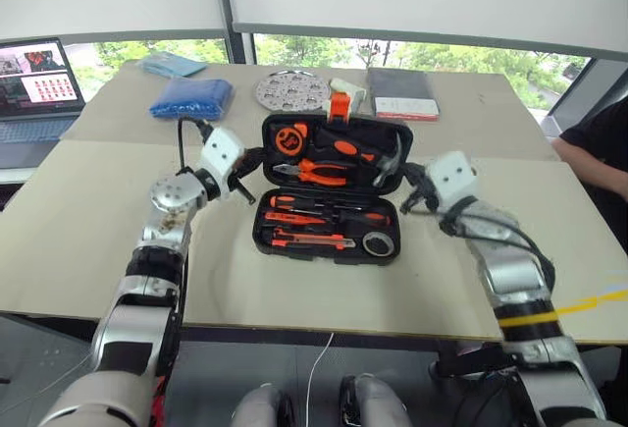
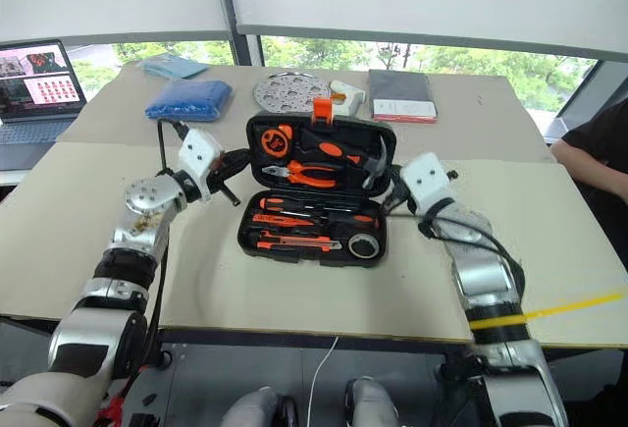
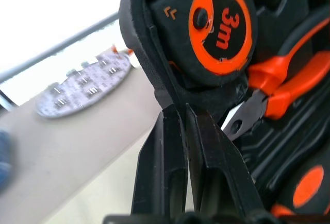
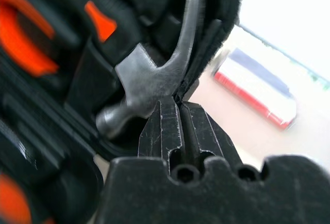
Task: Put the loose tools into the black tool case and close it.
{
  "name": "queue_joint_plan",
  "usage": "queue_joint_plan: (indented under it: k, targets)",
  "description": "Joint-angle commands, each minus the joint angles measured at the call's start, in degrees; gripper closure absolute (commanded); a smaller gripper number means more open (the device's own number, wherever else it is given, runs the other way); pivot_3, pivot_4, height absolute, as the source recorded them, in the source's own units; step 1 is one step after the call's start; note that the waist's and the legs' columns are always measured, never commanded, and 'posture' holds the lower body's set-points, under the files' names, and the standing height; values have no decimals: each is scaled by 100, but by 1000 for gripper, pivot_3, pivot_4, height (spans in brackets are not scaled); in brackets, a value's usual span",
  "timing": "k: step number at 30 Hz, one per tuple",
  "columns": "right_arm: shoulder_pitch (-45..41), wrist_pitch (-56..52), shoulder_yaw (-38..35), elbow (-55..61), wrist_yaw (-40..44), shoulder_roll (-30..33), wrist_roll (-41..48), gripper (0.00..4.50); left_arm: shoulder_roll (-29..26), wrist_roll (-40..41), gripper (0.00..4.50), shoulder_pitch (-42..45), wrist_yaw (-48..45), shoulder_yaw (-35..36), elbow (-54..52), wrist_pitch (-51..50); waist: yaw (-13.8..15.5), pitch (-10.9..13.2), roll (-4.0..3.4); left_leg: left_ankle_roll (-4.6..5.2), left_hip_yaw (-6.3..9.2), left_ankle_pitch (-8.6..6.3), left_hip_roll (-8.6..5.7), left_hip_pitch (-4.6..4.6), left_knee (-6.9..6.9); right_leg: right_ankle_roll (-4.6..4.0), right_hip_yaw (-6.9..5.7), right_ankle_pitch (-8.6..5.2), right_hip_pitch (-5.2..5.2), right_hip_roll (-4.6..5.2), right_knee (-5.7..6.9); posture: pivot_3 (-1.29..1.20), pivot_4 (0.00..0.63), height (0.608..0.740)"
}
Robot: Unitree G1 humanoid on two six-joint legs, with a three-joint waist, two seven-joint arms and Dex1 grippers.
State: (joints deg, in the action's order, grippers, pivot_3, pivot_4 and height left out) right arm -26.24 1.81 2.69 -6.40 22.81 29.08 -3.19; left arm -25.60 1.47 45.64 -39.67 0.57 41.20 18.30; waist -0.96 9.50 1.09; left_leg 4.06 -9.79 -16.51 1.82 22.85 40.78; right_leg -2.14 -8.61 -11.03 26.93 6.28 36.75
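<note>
The black tool case lies open on the table with its lid tilted up at the back. In the lower half sit two orange-and-black screwdrivers, a utility knife and a dark tape roll. The lid holds a tape measure, pliers and a hammer. My left gripper is shut, its tips against the lid's left rim. My right gripper is shut too, tips at the lid's right rim by the hammer head.
Behind the case lie a round perforated disc, a white-and-orange object, a grey book with a red edge and a blue bag. A laptop stands far left. A person sits at the right.
</note>
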Motion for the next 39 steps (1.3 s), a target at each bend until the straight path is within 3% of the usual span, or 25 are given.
queue_joint_plan:
  k: [1,3,4,8,9,12,16,18,19,21,24,26,31,39]
  targets:
    - [727,1032,23,475,-60,227,-343,4500,-268,92,4490,-609,335,321,-661,-203,-12,0,0,0,-1,0,0,-4,1,3,2,-2,-1,3,-1,0,150,718]
    - [1053,1073,-76,771,11,263,-242,4500,-342,257,3796,-944,325,446,-1178,-486,-27,1,1,-1,-6,0,1,-29,4,6,16,-5,-11,12,1,0,150,718]
    - [1287,731,-289,1170,109,298,40,4153,-525,552,3667,-1230,96,569,-1753,-969,-30,1,1,-5,-6,2,7,-56,5,6,19,-6,-36,12,2,0,150,718]
    - [1664,-1187,-1138,2384,817,720,1643,2911,-1580,1981,2193,-1949,-1012,1092,-3477,-3260,-31,20,13,-17,8,5,37,-71,9,0,39,-11,-53,26,9,0,150,718]
    - [1746,-1593,-1264,2578,1054,891,2015,2891,-1873,2217,1956,-2036,-1287,1155,-3637,-3682,-8,21,13,-22,12,8,41,-62,15,1,38,-9,-45,28,13,0,150,718]
    - [2050,-2326,-1417,2983,1696,1374,2682,2891,-2421,2349,1956,-2063,-1801,1102,-3533,-4197,72,9,5,-54,32,-6,43,-79,22,-1,28,-6,-66,33,15,0,150,718]
    - [2561,-2754,-1308,3375,2496,1915,3077,2891,-2394,1429,1956,-1126,-1840,467,-2030,-3388,224,-1,-7,-32,42,-39,41,-91,8,-10,13,-13,-81,24,1,0,150,718]
    - [2601,-2861,-1193,3447,2592,1954,3147,3408,-2127,1043,2487,-458,-1879,129,-1185,-2871,254,0,-1,-28,42,-13,32,-73,12,-10,6,-12,-72,7,3,0,150,718]
    - [2584,-2901,-1154,3460,2606,1941,3160,3529,-2027,917,2547,-218,-1933,19,-857,-2671,257,0,4,-12,41,3,29,-65,18,-10,4,-12,-69,5,3,0,150,718]
    - [2577,-2923,-950,3537,2709,1956,3067,4300,-1699,552,3355,406,-2013,-297,-20,-2046,258,1,17,-2,39,-2,20,-52,28,-9,4,-10,-66,9,1,0,150,718]
    - [2523,-2885,-650,3593,2820,1987,2880,4500,-1239,162,4445,1202,-1961,-565,1071,-1417,234,2,26,16,35,-12,11,-42,39,-9,7,-10,-65,14,-8,0,150,718]
    - [2364,-2776,-234,3597,2912,2009,2585,4500,-721,-213,4445,1870,-1686,-818,1890,-977,224,6,32,32,33,-22,9,-31,56,-5,6,-12,-63,15,-8,0,150,718]
    - [2151,-2756,311,3645,3068,2011,2304,4500,-24,-739,4445,2636,-902,-982,2982,-477,177,10,41,59,35,-39,2,10,93,19,2,-11,-49,19,-15,0,150,718]
    - [1683,-2914,531,3559,2717,1683,2021,4500,355,-1466,4445,2673,-1188,-1395,3409,-61,111,17,52,58,36,-39,7,0,98,23,5,-11,-48,28,-4,0,150,718]
